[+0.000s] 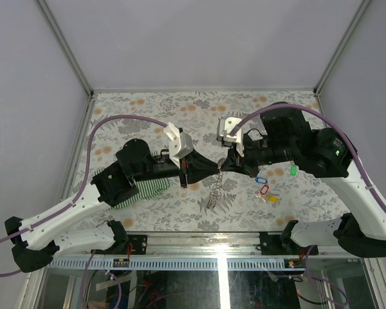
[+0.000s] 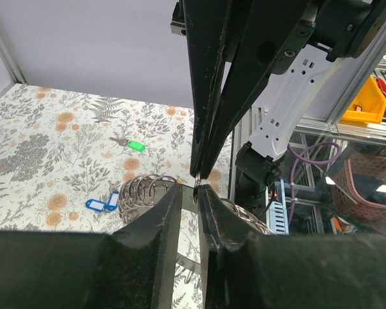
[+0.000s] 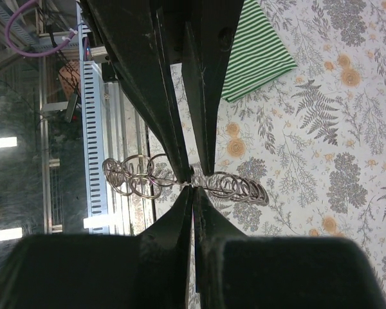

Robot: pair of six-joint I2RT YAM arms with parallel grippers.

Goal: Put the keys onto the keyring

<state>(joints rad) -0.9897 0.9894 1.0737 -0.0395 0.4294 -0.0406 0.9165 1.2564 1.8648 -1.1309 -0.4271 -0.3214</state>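
Pinching keyring (image 3: 239,187): R gripper (image 3: 193,191)

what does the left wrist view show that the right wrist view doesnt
Only the left wrist view: a green key and blue keys lying on the table. Only the right wrist view: the striped cloth. Both: the keyring drawn out as a coil, with the left hand and right hand meeting tip to tip, only the right apparently closed on its wire.
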